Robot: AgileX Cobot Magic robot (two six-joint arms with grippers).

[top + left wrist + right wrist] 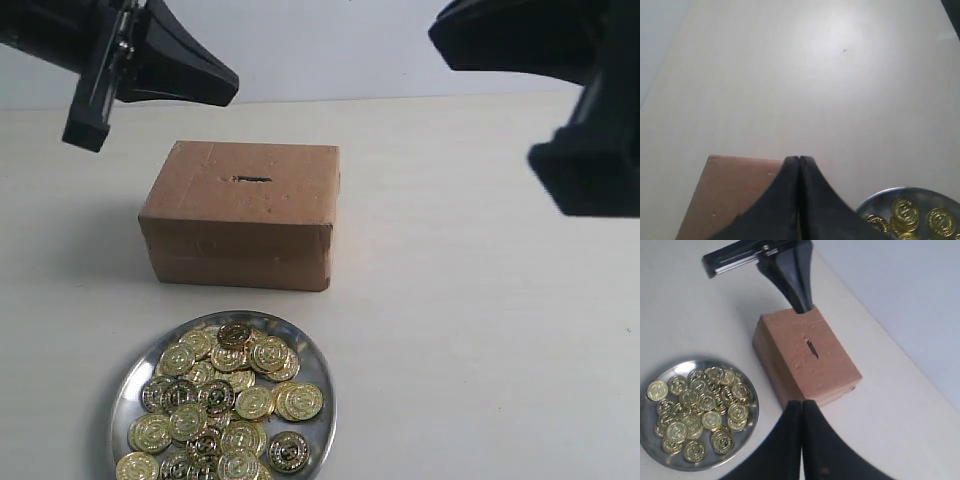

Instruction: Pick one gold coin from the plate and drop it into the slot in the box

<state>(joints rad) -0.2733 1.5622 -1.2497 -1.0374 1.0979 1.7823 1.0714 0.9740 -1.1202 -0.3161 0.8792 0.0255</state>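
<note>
Seemingly a robot lab's test bench (staged-looking): plain cream tabletop [480, 380] against a white wall [340, 50].

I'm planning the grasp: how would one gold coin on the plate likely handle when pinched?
The gold coin looks thin, flat and glossy, so probably stiff but slippery and hard to get under. Coins overlap in a heap on the shiny plate, so neighbours will likely slide when one is nudged.

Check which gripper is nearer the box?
Left gripper: it hangs directly over one end of the box. The right gripper is off to the side, clear of it.
</note>
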